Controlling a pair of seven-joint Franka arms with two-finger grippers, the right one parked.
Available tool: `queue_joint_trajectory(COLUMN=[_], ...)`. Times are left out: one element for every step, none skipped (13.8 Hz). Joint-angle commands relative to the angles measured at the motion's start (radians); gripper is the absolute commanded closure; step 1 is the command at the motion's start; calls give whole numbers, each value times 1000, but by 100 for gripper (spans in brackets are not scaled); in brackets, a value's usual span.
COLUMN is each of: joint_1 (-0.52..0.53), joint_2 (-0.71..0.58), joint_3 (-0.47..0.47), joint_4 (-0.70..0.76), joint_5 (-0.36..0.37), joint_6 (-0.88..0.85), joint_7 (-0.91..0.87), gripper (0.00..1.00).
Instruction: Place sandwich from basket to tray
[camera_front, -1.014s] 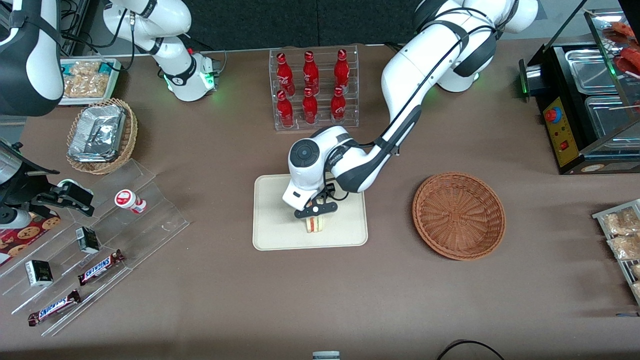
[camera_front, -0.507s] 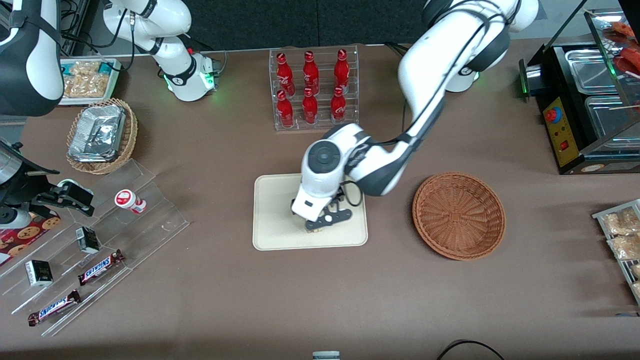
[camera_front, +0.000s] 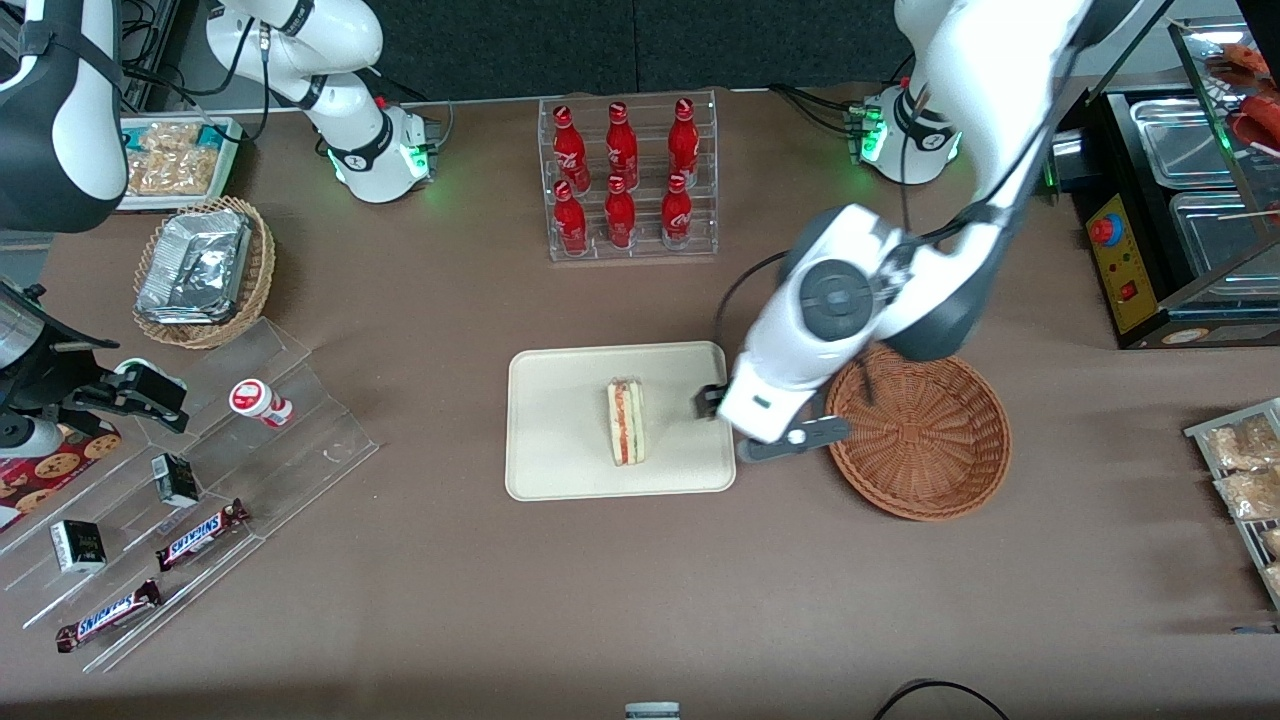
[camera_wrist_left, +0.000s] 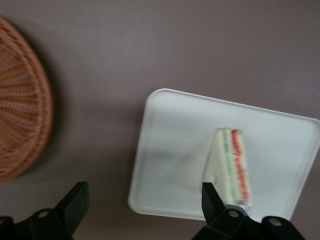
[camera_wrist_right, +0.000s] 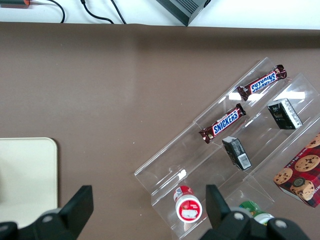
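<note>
A mock snack-shop counter: cola bottles (camera_front: 620, 178) in a clear rack, Snickers bars (camera_front: 201, 533) on acrylic tiers, a food warmer (camera_front: 1180, 190).

So the sandwich (camera_front: 626, 421) sits on the tray (camera_front: 560, 440), a bit toward the tray's edge on the basket's side, about midway between its front edge and its back one. The basket (camera_front: 918, 432) is on the table (camera_front: 640, 600) just beside the tray, toward the working arm's end. The gripper (camera_front: 765, 432) hangs above the gap between tray and basket, fingers (camera_wrist_left: 214, 202) spread wide with nothing in them. A bottle rack (camera_front: 630, 178) stands farther from the front camera than the tray.
</note>
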Motion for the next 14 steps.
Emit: queue_joint_trajectory(joint_1=[98,132,175,213,249,284,316,342,373,407,436,456,470,470], joint_2=[-202,-244,-285,-317,-351,-383,-417,-448,-484,-512,-534,-558,-581,-597], joint_3=[-1,-1,0,-1,0,0,2,3,6,6,8,8,8,9], joint_4=[-265,-311,-358,-398,-434,-464,-492,-517,-537,-541,-535,-528,-512,-491], joint_5=[-38,-38,-38,-39,-41,-50,-61,-62,-62,-64,-70,-82,-84,-82], joint_6=[55,49,50,50,50,49,44,41,28,0,-43,-78,-112,-153], joint_7=[153,225,293,350,407,460,516,562,609,652,677,691,692,692], gripper=[1,1,1,1,1,1,1,1,1,1,1,1,1,1])
